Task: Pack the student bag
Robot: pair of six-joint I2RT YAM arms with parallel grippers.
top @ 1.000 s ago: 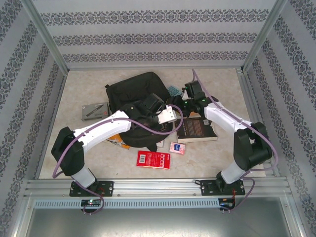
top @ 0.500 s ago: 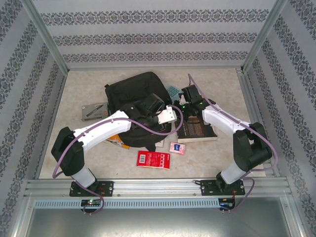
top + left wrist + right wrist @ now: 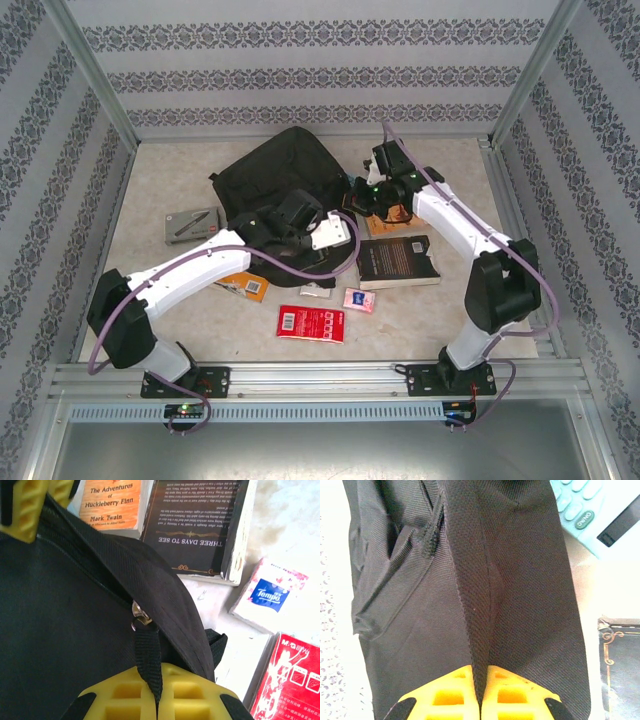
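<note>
The student bag (image 3: 272, 172), a big black soft backpack, lies left of centre at the back of the table. My left gripper (image 3: 283, 222) reaches over its near side and is shut on the black webbing pull (image 3: 148, 652) of a zipper, under the metal slider (image 3: 140, 616). The left gripper (image 3: 158, 702) has its yellow fingers pressed together round that strap. At the bag's right edge my right gripper (image 3: 352, 196) pinches a ridge of the bag's fabric (image 3: 477, 595). Seen from the wrist, the right gripper (image 3: 480, 692) is shut on that fold.
A dark book (image 3: 398, 260) (image 3: 200, 525) lies right of the bag, with an orange book (image 3: 112, 502) beside it. A tissue pack (image 3: 358, 299), a red packet (image 3: 311, 324) and a grey case (image 3: 192, 225) lie around. A teal calculator (image 3: 592, 515) sits by the right gripper.
The right gripper has shut on the bag's fabric. The bag has shifted backward, and the left arm has stretched after it, still holding the zipper pull.
</note>
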